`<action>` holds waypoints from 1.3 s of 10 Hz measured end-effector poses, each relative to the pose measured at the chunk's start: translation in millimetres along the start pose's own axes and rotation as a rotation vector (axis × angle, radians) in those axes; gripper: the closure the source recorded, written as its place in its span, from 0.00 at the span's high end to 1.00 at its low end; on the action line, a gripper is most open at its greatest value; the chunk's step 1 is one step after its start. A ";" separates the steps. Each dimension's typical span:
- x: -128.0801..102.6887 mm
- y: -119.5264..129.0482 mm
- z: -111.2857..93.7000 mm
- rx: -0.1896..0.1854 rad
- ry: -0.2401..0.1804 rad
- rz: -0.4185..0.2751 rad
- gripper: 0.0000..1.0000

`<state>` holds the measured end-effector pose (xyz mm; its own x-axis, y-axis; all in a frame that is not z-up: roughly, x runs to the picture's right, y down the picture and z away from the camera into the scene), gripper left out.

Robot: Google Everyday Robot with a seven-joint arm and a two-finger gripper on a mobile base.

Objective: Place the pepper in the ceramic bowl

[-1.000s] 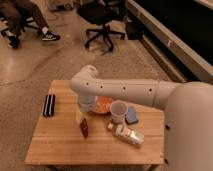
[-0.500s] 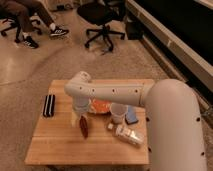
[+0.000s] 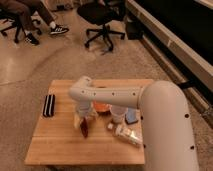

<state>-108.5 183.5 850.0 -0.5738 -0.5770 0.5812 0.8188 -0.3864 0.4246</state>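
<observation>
The pepper (image 3: 84, 129) is a small dark-red chili lying on the wooden table (image 3: 55, 145), left of centre. My gripper (image 3: 83, 121) hangs down from the white arm (image 3: 115, 95) right over the pepper, at or just above its upper end. The ceramic bowl (image 3: 103, 107) is orange-red and sits just right of the gripper. It is partly hidden behind the arm.
A translucent white cup (image 3: 118, 114) stands right of the bowl, with a blue object (image 3: 132, 116) beside it. A pale bottle (image 3: 128, 135) lies at the front right. A black flat object (image 3: 48, 105) lies at the table's left edge. Office chairs (image 3: 102, 20) stand behind.
The arm's wrist has come lower over the pepper. The pepper, bowl and cup have stayed where they were on the table.
</observation>
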 end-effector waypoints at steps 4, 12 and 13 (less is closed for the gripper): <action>1.8 9.4 12.1 -0.026 -0.011 0.007 0.37; 16.7 3.6 -79.7 0.000 0.083 -0.016 0.00; 20.0 13.5 -95.6 0.005 0.099 -0.008 0.00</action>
<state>-106.9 97.9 801.0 -0.5749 -0.6425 0.5066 0.8142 -0.3873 0.4326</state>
